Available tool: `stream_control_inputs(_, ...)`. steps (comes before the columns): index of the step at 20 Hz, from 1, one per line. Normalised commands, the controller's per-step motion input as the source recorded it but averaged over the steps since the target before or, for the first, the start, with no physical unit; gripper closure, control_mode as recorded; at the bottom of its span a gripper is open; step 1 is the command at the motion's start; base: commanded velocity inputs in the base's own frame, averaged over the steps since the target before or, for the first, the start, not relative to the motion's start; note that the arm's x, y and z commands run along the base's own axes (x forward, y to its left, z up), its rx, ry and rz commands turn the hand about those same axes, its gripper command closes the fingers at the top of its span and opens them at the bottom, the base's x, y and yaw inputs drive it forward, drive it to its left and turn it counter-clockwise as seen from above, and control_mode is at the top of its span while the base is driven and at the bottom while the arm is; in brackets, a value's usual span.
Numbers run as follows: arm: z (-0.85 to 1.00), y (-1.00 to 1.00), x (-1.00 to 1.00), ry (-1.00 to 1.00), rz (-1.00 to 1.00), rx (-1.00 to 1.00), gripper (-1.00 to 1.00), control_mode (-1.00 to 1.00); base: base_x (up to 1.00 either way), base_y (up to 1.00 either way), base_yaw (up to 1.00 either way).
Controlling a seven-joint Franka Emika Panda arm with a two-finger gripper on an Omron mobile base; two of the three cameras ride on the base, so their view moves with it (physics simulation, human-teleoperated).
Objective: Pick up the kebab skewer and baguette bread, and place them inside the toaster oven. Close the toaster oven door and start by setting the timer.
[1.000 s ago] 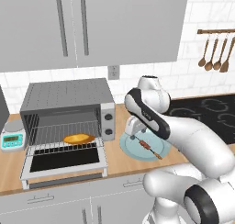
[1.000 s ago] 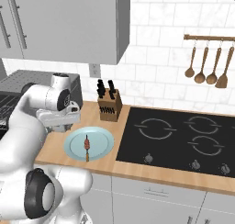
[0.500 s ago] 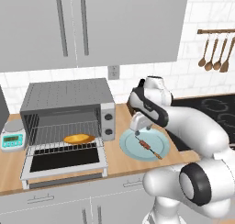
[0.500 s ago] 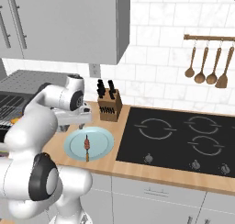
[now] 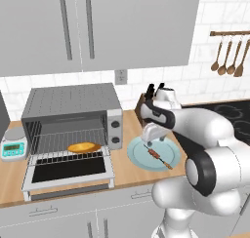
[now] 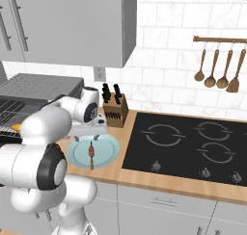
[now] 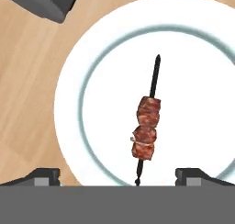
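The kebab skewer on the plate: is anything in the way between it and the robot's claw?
Nothing visible is. The kebab skewer lies alone on the plate, and the gripper hangs open right above it, one finger on each side, with only air between. The toaster oven door is down, and the baguette already lies on the rack.

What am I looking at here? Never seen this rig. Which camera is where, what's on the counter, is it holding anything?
It's a simulated kitchen. A white robot arm stands on a driving base. Two cameras ride on the base, behind the arm to its left and right; the third sits on the hand, looking down past the fingertips. On the counter: a toaster oven with its door dropped open and a baguette on the rack, a plate carrying a kebab skewer, a knife block and a small scale. The end effector hangs open above the skewer, holding nothing.
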Motion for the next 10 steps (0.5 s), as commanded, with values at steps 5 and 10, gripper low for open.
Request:
stream_control_inputs(5, -0.44, -0.18, 0.15, -0.02, -0.17, -0.07, -1.0, -1.0, 0.0, 0.0, 0.0)
stream_control_inputs(10, -0.28, -0.08, 0.07, -0.01, -0.12, -0.04, -1.0, -1.0, 0.0, 0.0, 0.0)
